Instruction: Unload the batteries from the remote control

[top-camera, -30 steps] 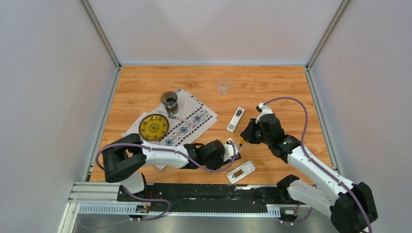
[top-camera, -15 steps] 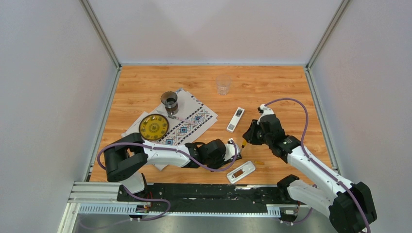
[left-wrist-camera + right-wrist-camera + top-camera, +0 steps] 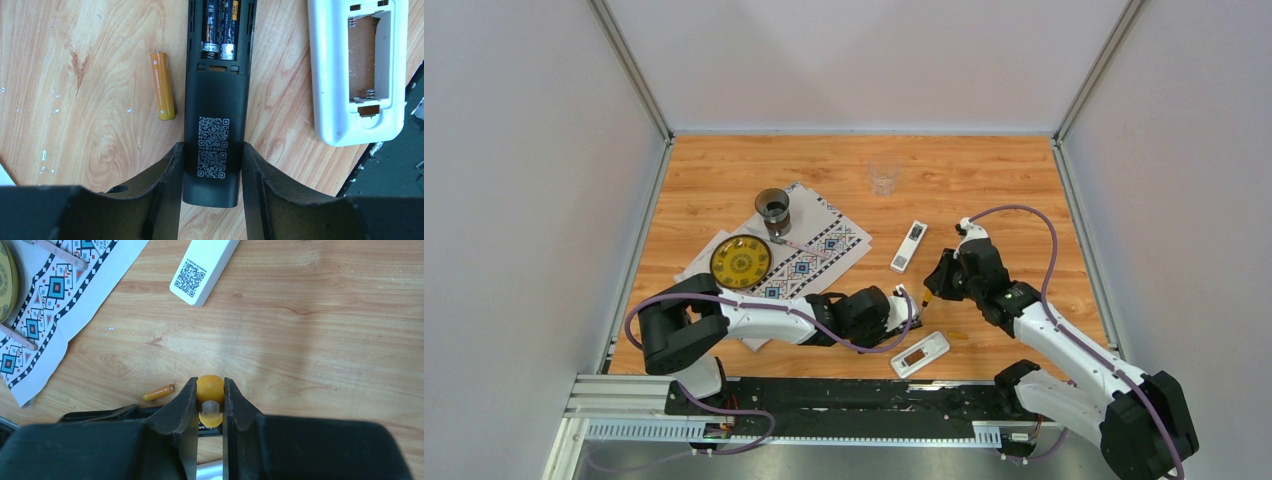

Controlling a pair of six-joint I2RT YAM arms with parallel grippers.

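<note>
Near table [image 3: 1024,180] edge: left gripper [image 3: 212,150] clamps remote [image 3: 216,95], 2 batteries [image 3: 220,20] cropped; right gripper [image 3: 209,383] pinches screwdriver [image 3: 210,391], tip hidden.

A wooden worktop [image 3: 724,170] with warm orange-brown grain fills the middle of the overhead view, its grain running left to right. Three plain, pale grey-white walls close it in: a far wall [image 3: 864,60], a left wall [image 3: 524,200] and a right wall [image 3: 1184,200]. Slim metal posts [image 3: 629,65] rise at the two far corners, and metal strips edge the worktop on the left, right and far sides. Along the near edge runs a silver slotted rail [image 3: 604,402]. The light is soft and even, with only faint shadows. Close up, the wood shows small white specks [image 3: 44,156].
</note>
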